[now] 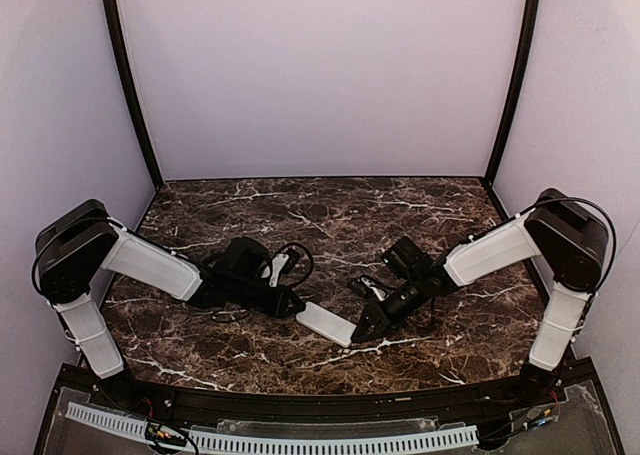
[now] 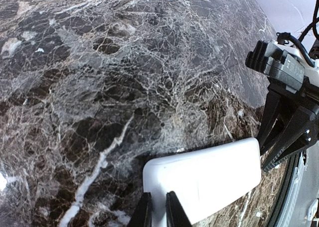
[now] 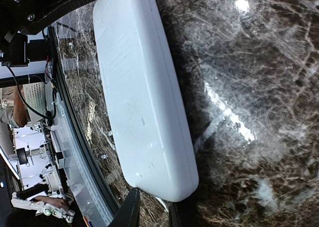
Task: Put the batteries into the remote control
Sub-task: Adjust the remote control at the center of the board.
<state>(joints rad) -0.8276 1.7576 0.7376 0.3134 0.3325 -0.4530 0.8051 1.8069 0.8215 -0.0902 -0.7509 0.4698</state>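
The remote control (image 1: 325,323) is a slim white bar with its plain back showing, held between both grippers near the table's front middle. My left gripper (image 1: 293,305) is shut on its left end. In the left wrist view the fingers (image 2: 145,213) pinch the white edge (image 2: 209,179). My right gripper (image 1: 362,327) is shut on its right end. In the right wrist view the rounded end (image 3: 149,137) sits between the fingers (image 3: 130,212). No batteries are in view.
The dark marble table (image 1: 330,215) is walled by pale purple panels at the back and sides. A black rail (image 1: 330,407) runs along the near edge. Each arm shows in the other's wrist view: the right gripper (image 2: 289,132) and the left gripper (image 3: 45,5).
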